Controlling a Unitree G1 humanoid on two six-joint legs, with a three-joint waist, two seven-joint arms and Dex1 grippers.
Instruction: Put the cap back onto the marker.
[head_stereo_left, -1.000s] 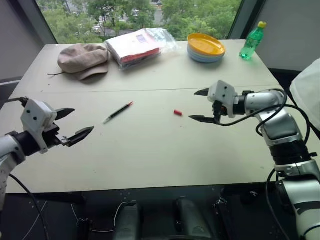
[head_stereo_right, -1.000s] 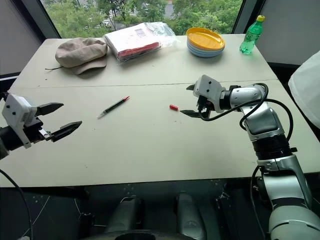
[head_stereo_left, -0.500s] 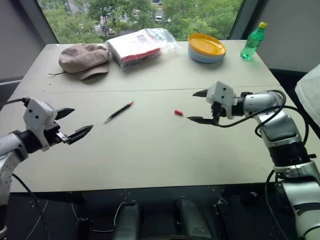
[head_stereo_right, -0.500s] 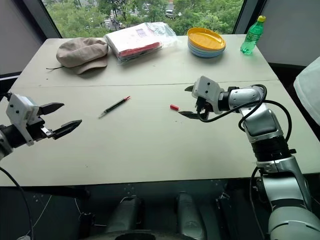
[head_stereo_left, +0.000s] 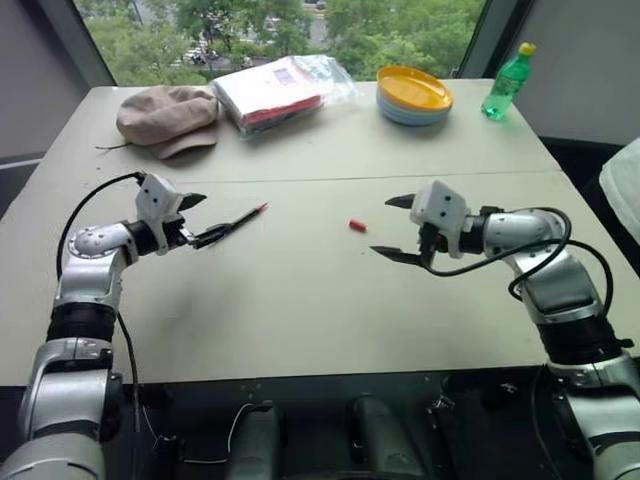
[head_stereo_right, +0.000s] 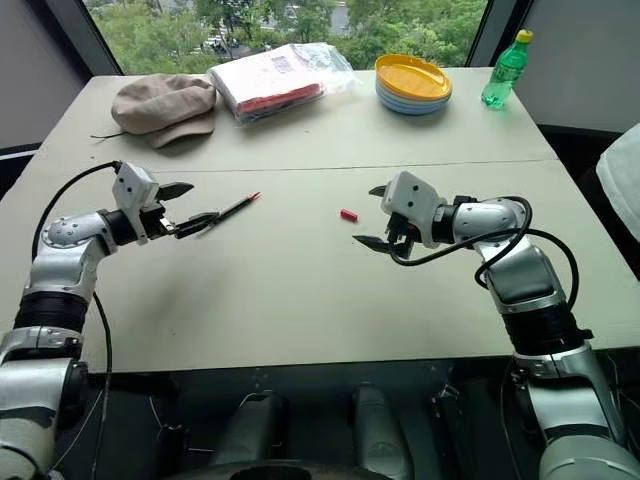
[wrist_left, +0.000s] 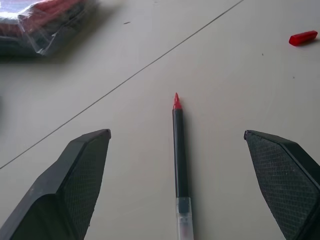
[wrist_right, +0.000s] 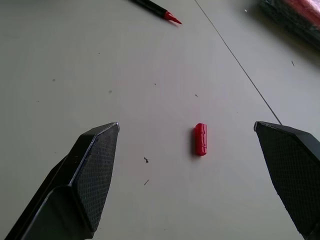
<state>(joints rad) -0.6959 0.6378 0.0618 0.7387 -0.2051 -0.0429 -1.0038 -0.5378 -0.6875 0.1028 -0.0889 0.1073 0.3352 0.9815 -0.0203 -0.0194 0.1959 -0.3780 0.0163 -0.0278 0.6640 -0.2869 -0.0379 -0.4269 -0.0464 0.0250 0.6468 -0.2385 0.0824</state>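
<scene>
Table bearing marker at 10 o'clock of centre, cap apart at 1 o'clock, both loose. Left gripper spread wide astride marker's tail, right gripper spread wide just short of cap. Nothing grasped; pickup, alignment and capping all left

On the tabletop, a beige cap lies at eleven o'clock, a plastic-wrapped packet near twelve, stacked plates and a green bottle toward one.
</scene>
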